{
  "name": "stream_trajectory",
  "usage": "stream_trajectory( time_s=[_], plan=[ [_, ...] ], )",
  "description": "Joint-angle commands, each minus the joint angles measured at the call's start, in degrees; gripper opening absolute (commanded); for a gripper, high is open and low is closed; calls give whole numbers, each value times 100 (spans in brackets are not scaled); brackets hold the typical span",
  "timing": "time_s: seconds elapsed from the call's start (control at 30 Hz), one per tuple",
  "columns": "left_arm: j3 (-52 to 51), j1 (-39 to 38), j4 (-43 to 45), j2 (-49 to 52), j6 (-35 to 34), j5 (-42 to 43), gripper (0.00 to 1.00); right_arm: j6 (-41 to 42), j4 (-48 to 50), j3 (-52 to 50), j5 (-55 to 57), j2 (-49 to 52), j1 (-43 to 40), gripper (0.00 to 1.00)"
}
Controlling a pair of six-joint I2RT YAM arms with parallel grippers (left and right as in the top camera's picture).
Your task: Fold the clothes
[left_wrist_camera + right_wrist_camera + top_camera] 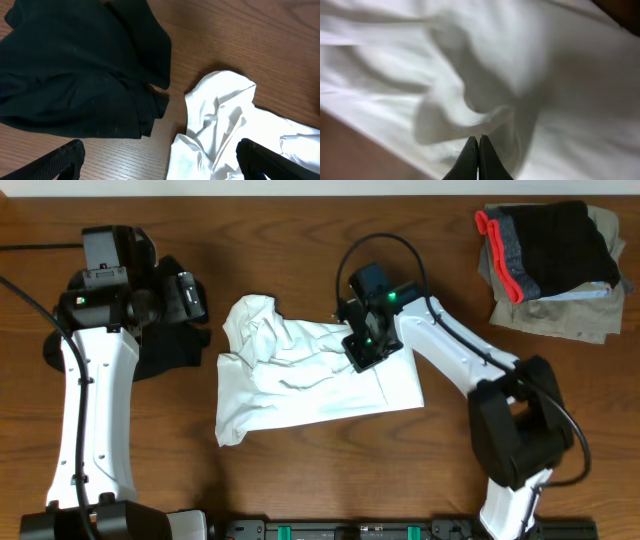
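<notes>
A crumpled white shirt (300, 375) lies in the middle of the table. My right gripper (362, 350) is down on its upper right part. In the right wrist view the fingers (479, 141) are shut, with a raised fold of the white shirt (470, 75) pinched at their tips. My left gripper (192, 298) is open and empty, above the gap between a black garment (165, 350) and the shirt. In the left wrist view the open fingers (160, 160) frame bare wood, with the black garment (75, 75) at upper left and the white shirt (225, 125) at right.
A stack of folded clothes (550, 265), dark, grey and with red trim, sits at the back right corner. The wooden table (300, 480) shows in front of the shirt.
</notes>
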Motion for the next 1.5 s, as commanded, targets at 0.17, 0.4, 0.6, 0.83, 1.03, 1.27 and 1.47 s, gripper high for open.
stream_trajectory(
  time_s=[0.17, 0.4, 0.6, 0.83, 1.03, 1.27, 1.47],
  plan=[
    [-7, 20, -2, 31, 33, -70, 98, 68, -177, -24, -417, -413, 726, 1],
    [-7, 20, -4, 31, 33, -70, 98, 131, -177, -24, -417, -413, 1228, 20],
    [-7, 20, -4, 31, 33, -68, 98, 197, -125, 42, -398, -424, 1180, 53],
    [-7, 13, 94, 72, 188, 551, 98, 162, -186, 811, -348, -426, 608, 58],
    [-2, -7, 474, 640, 737, 1443, 98, -118, -699, 1377, 186, -426, 133, 59],
    [184, -247, 1084, 1733, 1224, 1443, 98, -157, -1222, 1707, 444, -426, -431, 58],
    [184, -511, 1808, 2184, 2166, 1484, 99, -155, -1322, 1707, 444, -426, -621, 58]
  ],
)
